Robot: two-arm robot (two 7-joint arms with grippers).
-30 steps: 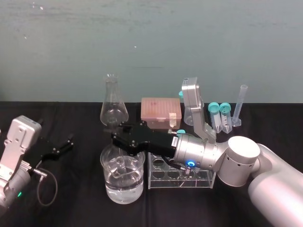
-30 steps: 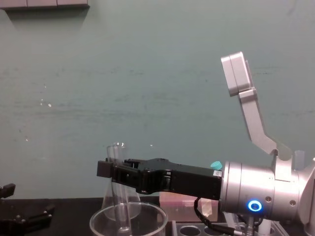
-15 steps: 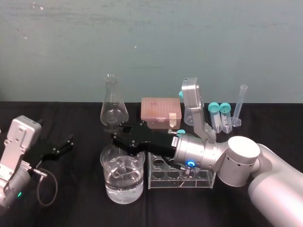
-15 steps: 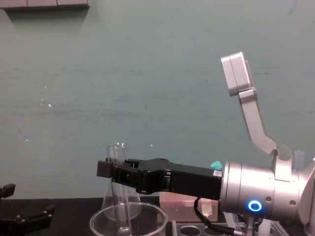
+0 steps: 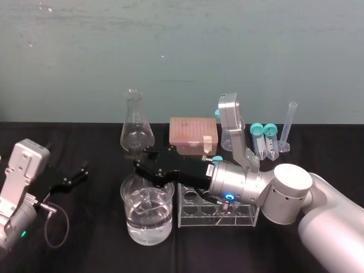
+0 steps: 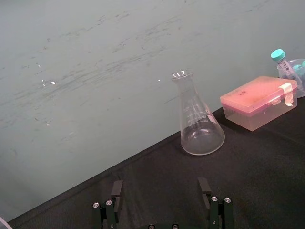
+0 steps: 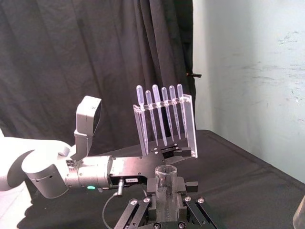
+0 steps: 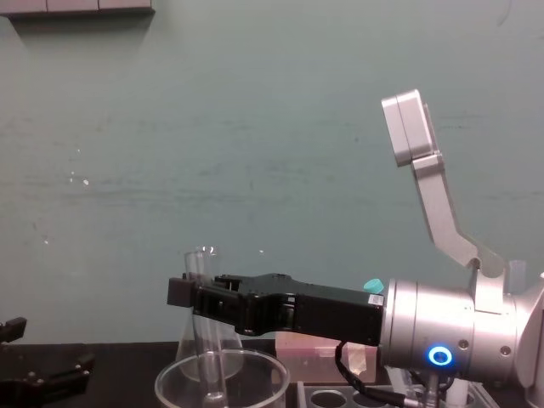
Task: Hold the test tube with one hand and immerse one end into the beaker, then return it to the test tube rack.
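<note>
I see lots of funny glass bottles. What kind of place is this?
Probably a science lab: a conical flask, a beaker of clear liquid and a test tube rack. The right gripper holds a test tube in the beaker; the left gripper sits open, far left.

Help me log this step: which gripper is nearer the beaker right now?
Right. The right gripper is above the beaker, shut on the test tube whose lower end is inside it. The left gripper is open, apart on the beaker's left.
</note>
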